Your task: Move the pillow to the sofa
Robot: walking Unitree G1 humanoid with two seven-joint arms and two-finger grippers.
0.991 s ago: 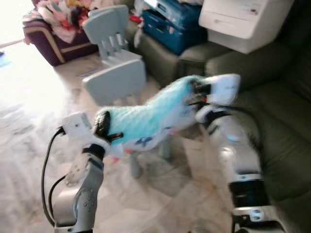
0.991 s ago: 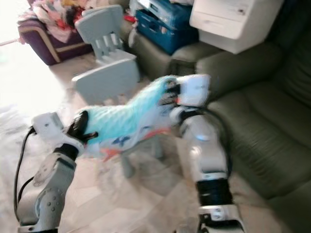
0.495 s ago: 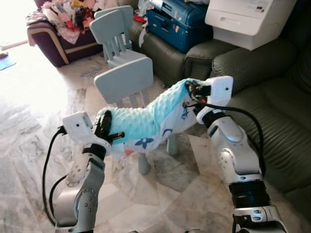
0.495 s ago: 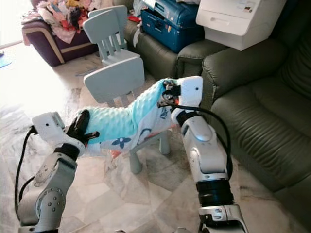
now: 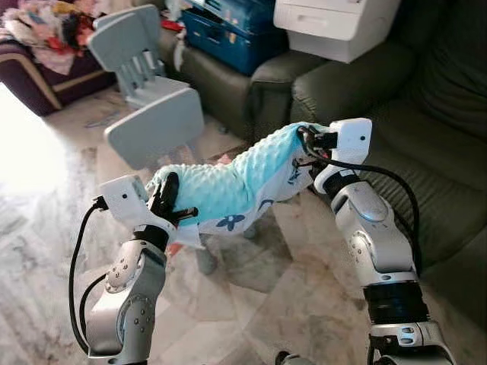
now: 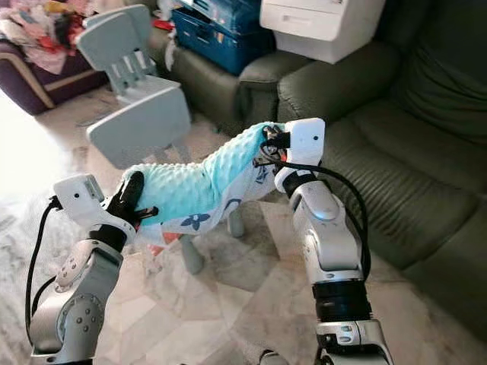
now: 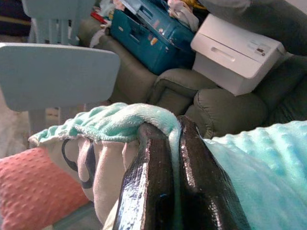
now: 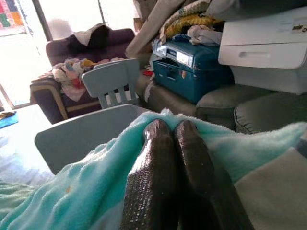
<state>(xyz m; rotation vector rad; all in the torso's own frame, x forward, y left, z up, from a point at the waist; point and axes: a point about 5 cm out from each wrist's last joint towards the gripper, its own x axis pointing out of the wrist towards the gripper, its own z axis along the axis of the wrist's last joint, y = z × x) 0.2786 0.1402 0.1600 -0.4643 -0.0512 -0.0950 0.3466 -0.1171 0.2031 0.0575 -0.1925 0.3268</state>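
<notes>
The soft turquoise dimpled-fleece pillow (image 5: 228, 182) hangs in the air between both arms, short of the dark green sofa (image 5: 426, 182). The left gripper (image 7: 165, 139) and right gripper (image 8: 170, 132) each pinch a thin fold of cover. Those pinches look shallow; a swing could probably slip one free.

a pale blue child's chair (image 5: 141, 72) stands on the marble floor (image 5: 46, 220). just beyond the chair, a blue suitcase (image 5: 228, 30) lies beside a white printer (image 5: 335, 23); a purple armchair (image 5: 38, 65) heaped with clothes sits off to its other side.
</notes>
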